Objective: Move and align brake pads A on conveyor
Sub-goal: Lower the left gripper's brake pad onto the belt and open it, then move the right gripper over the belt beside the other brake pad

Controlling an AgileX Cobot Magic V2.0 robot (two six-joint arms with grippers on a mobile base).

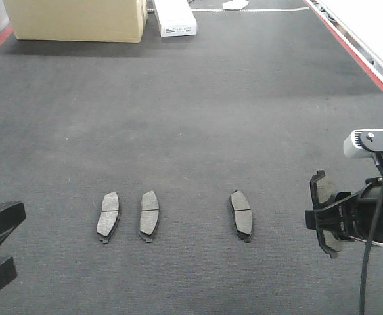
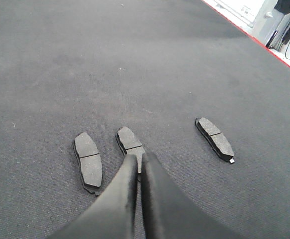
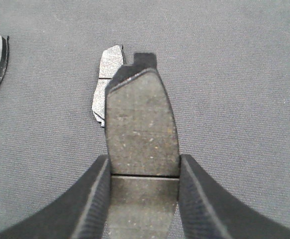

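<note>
Three brake pads A lie flat in a row on the dark grey conveyor (image 1: 191,98): a left pad (image 1: 109,215), a middle pad (image 1: 150,215) and, further right, a third pad (image 1: 241,214). A fourth pad (image 3: 142,124) is held on edge above the belt, with my right gripper (image 3: 144,172) shut on its sides at the groove. In the front view this held pad (image 1: 322,187) is to the right of the row. My left gripper (image 2: 138,158) is shut and empty, and its tips cover the near end of the middle pad (image 2: 129,139).
A cardboard box (image 1: 79,20) and a white box (image 1: 175,18) stand at the far end of the belt. A red edge strip (image 1: 359,56) and a white frame (image 1: 375,26) run along the right side. Open belt lies between the row and the boxes.
</note>
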